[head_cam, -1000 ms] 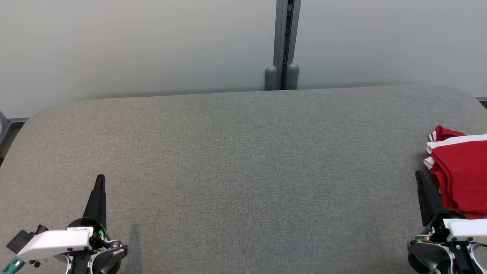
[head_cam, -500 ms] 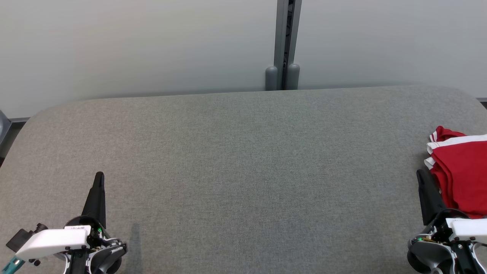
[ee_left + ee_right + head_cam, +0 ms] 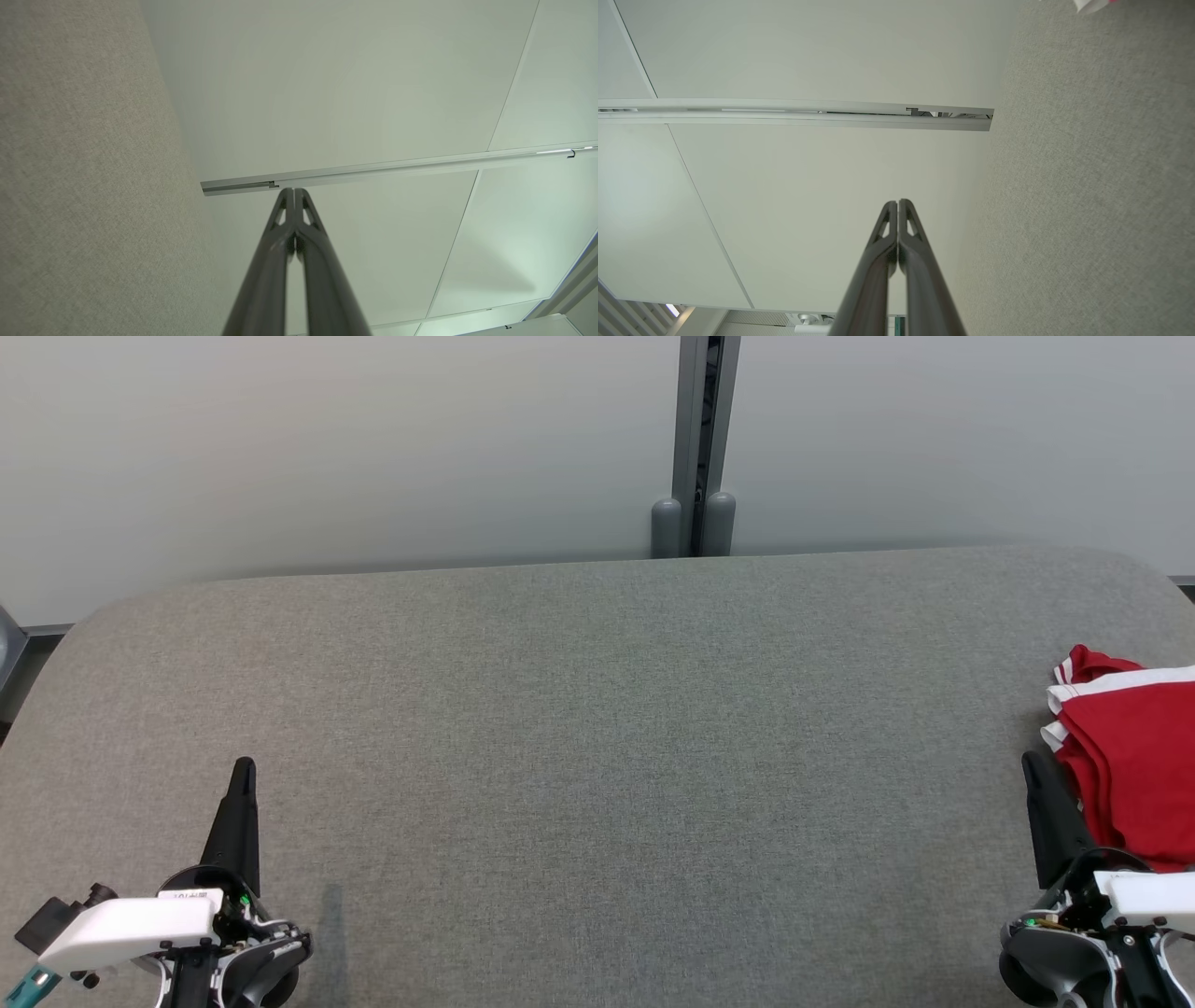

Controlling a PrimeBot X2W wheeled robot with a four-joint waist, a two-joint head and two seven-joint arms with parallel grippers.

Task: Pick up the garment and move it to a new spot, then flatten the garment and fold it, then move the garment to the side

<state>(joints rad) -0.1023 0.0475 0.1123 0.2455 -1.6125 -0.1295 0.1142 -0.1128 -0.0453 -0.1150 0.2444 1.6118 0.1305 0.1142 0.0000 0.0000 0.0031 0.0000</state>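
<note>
So the big grey fabric-covered counter (image 3: 597, 756) takes up most of the head view, rounded at the far corners, nothing on the middle of it. Behind it is a pale wall (image 3: 327, 448) made of plain panels.

The garment (image 3: 1134, 775) is way over at the right edge of the counter, partly cut off by the frame. It's red with white stripe trim along the near-left edges and looks folded into a stack of layers, lying flat on the fabric.

The right gripper (image 3: 1030, 761) sits at the lower right, its dark tip just beside the garment's left edge, can't tell if it's actually touching the cloth. In the right wrist view its jaws are pressed together with nothing between them (image 3: 898, 203). The left gripper (image 3: 245, 765) is at the lower left, well apart from the garment, above bare counter. Same deal there, jaws together and empty (image 3: 293, 191).

Smaller stuff: a grey metal post (image 3: 705, 429) runs up the wall between two panels, with two rounded grey caps (image 3: 691, 527) at its foot right at the counter's back edge.
</note>
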